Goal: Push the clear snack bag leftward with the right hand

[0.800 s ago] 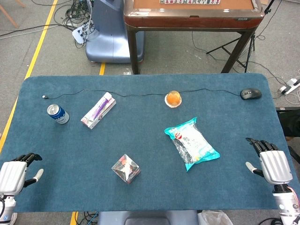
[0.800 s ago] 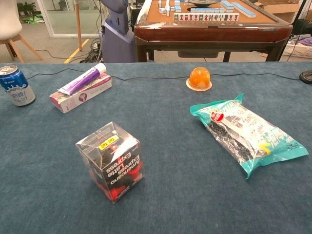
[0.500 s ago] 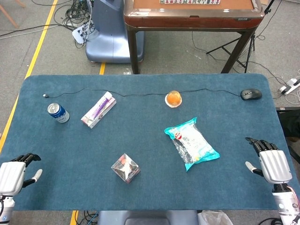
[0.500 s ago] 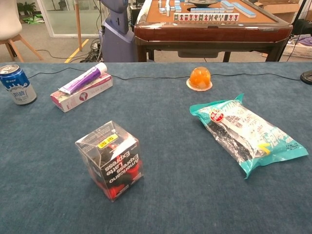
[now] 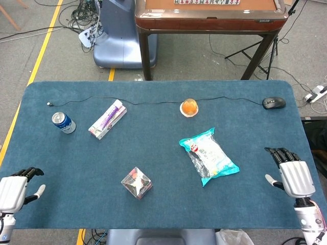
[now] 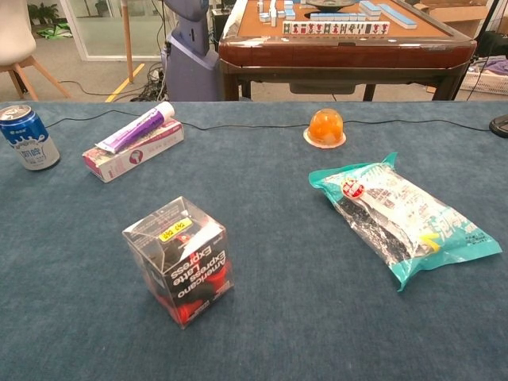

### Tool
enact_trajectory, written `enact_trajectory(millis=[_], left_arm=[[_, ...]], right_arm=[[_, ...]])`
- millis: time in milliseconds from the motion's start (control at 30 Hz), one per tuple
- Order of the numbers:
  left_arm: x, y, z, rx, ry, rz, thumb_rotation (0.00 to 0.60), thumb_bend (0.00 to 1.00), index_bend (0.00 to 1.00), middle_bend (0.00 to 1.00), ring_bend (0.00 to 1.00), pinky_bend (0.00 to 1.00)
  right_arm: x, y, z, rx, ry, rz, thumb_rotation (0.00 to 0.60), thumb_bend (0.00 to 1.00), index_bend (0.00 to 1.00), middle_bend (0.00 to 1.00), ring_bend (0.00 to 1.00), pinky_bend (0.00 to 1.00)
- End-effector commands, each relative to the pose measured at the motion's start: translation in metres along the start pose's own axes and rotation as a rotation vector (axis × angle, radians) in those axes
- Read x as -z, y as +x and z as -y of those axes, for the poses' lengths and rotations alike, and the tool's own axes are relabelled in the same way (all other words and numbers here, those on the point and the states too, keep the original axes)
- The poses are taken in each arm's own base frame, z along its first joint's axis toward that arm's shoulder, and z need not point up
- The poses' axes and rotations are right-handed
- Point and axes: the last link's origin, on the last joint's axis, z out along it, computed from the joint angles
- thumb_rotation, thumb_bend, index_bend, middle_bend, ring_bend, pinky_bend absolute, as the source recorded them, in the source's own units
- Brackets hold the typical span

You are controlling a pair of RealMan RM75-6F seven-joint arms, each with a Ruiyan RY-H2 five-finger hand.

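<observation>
The clear snack bag (image 5: 208, 155) with teal ends lies flat on the blue table, right of centre; the chest view shows it at the right (image 6: 401, 216). My right hand (image 5: 292, 176) hovers at the table's front right corner, fingers apart and holding nothing, well to the right of the bag. At the front left corner my left hand (image 5: 15, 189) is open too, empty. Neither hand appears in the chest view.
A clear box of red packets (image 5: 136, 182) stands front centre. A blue can (image 5: 63, 123) and a toothpaste box with a purple tube (image 5: 107, 120) lie far left. An orange jelly cup (image 5: 189, 107), a black cable and a mouse (image 5: 273, 102) sit along the far edge.
My right hand has crept slightly up and left toward the table. The bag and the left hand have not moved.
</observation>
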Motion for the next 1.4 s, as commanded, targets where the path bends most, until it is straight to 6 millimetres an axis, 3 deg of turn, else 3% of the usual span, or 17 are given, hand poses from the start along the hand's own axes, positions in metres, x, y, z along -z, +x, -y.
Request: enact_trajectory(millis=[33,200,367,600,733,1400], left_arm=[[-0.001,0.000,0.001,0.001,0.002,0.001,0.600,0.25,0.45,0.44,0.47,0.62],[-0.001,0.000,0.002,0.002,0.009,-0.001,0.600,0.25,0.45,0.44,0.47,0.62],[-0.003,0.001,0.006,0.005,0.023,-0.002,0.600,0.25,0.45,0.44,0.47,0.62],[-0.003,0.002,0.009,0.012,0.034,-0.004,0.600,0.25,0.45,0.44,0.47,0.62],[-0.003,0.006,0.014,0.022,0.047,-0.014,0.600,0.25,0.45,0.44,0.47,0.62],[0.001,0.011,0.022,0.042,0.074,-0.025,0.600,0.25,0.45,0.44,0.47,0.62]], right_arm=[[-0.006,-0.001,0.001,0.022,0.019,0.000,0.600,0.03,0.23,0.23,0.16,0.30],[-0.021,-0.001,0.004,0.107,0.070,0.004,0.600,0.00,0.11,0.09,0.03,0.17],[-0.038,0.000,0.010,0.172,0.121,-0.008,0.600,0.00,0.00,0.00,0.00,0.10],[-0.054,-0.008,0.019,0.229,0.165,0.007,0.600,0.00,0.00,0.00,0.00,0.05],[-0.066,-0.023,0.029,0.258,0.190,0.047,0.600,0.00,0.00,0.00,0.00,0.03],[-0.084,-0.079,0.068,0.312,0.287,0.156,0.600,0.00,0.00,0.00,0.00,0.00]])
